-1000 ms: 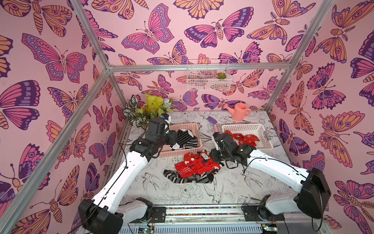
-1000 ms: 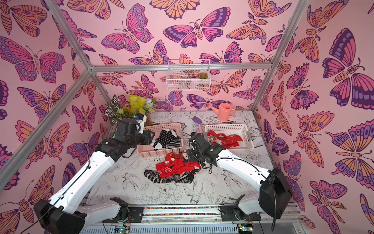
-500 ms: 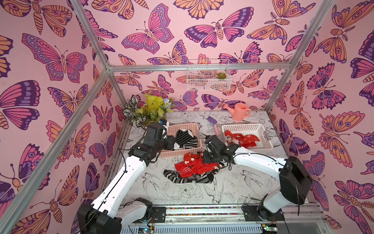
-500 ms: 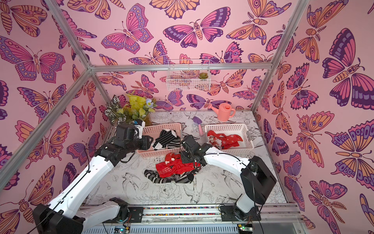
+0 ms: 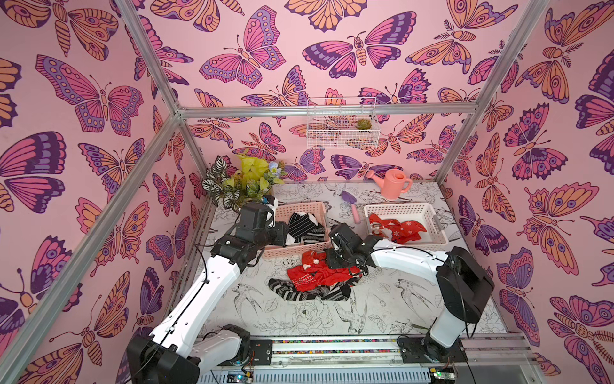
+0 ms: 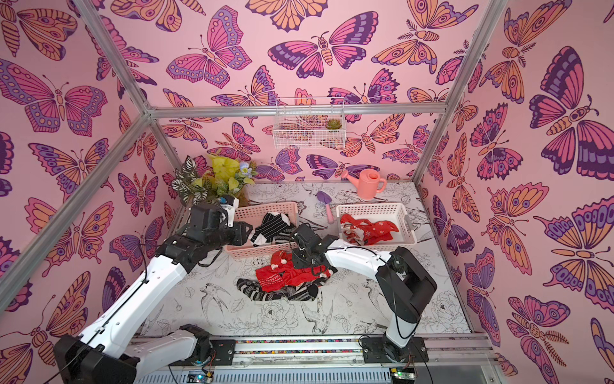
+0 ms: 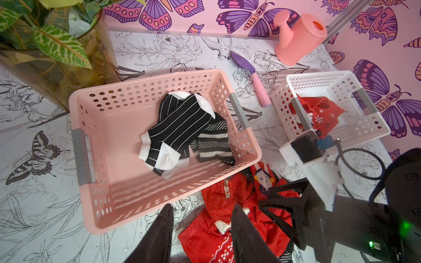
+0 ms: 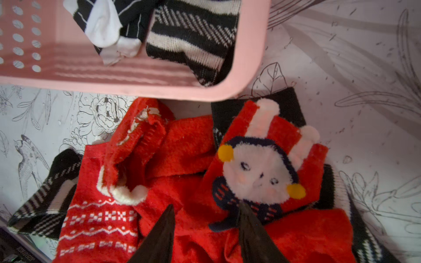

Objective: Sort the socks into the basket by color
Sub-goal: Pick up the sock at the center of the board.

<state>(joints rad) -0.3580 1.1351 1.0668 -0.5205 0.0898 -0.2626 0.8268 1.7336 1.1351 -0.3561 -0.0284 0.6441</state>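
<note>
Some socks are sorted and some are not. A few black-and-white socks (image 5: 304,227) lie in the pink basket (image 5: 285,207). A bunch of red socks (image 5: 397,229) lies in the white basket (image 5: 398,207). So each color has its own home, and I think about half the job is done.

The rest sit in a pile (image 5: 312,279) on the table (image 5: 382,299), just in front of the pink basket. Red ones are on top, and striped dark ones (image 5: 299,294) peek out from under them. All of these need to go in.

My right gripper (image 8: 207,205) is low over the pile, with its tips right by a red sock with a little white face (image 8: 259,173). Its jaws are partly open and hold nothing. My left gripper (image 7: 202,206) hangs in the air close to the pink basket. Its jaws are partly open too, and empty.

I cannot count the pile. The red socks cover most of the dark ones, and in both top views my right arm hides one side of the heap. The red socks in the white basket are all scrunched up, so I cannot tell how many there are. In the left wrist view, that basket's wall and my right arm block part of them.
</note>
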